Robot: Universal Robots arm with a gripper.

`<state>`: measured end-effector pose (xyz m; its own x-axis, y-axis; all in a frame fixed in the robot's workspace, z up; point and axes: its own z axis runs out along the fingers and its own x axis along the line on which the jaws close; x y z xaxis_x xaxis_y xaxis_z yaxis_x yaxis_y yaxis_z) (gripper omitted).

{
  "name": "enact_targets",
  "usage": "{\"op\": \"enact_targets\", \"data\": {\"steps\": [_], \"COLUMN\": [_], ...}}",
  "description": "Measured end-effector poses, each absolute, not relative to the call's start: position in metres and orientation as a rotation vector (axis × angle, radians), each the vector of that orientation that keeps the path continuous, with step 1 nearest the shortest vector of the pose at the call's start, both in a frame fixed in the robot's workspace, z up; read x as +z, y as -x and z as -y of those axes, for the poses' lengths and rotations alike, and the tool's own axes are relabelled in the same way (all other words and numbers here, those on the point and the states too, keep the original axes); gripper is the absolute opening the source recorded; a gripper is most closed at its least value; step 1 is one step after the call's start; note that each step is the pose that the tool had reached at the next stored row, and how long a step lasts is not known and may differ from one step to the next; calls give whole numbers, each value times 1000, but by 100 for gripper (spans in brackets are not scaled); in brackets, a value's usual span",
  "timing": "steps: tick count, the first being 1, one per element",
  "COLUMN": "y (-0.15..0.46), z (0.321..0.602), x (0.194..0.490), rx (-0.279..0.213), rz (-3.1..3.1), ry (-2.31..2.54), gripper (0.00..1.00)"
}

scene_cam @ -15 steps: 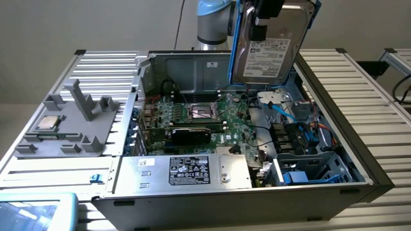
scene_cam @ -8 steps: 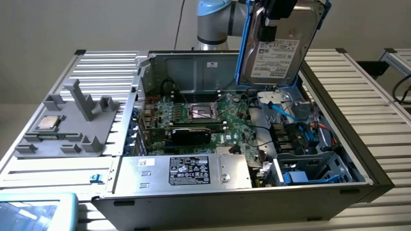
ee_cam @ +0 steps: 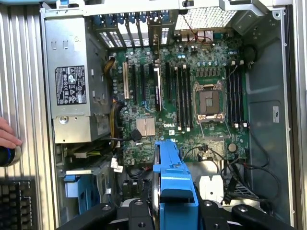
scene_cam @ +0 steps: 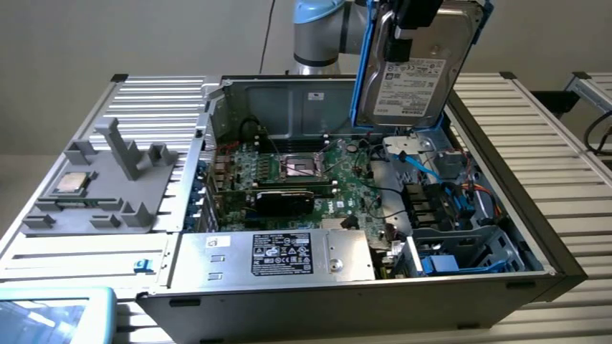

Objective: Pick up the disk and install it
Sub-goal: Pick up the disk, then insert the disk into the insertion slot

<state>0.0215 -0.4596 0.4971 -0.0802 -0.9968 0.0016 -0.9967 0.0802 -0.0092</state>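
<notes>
Blue-railed and silver-grey, the disk (scene_cam: 416, 72) hangs on end high above the open computer case (scene_cam: 335, 304), its long axis near upright and its label facing out. The gripper (scene_cam: 413, 18) clamps its fingers on the disk's upper end. The drive cage (scene_cam: 469, 247) lies well below, toward the exterior view's right.

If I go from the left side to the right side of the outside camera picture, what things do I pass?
First the small square chip → small blue plastic piece → grey box with black label → the disk, held up high.
</notes>
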Motion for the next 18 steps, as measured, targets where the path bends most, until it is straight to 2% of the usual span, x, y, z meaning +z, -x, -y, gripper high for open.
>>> {"op": "enact_targets", "data": {"steps": [11,18], "y": [-33,-36], "z": [460,483], "x": [497,497], "rx": [-12,-16], "rz": [-2304,-2307], "ry": [2130,2132], "gripper": [37,37]}}
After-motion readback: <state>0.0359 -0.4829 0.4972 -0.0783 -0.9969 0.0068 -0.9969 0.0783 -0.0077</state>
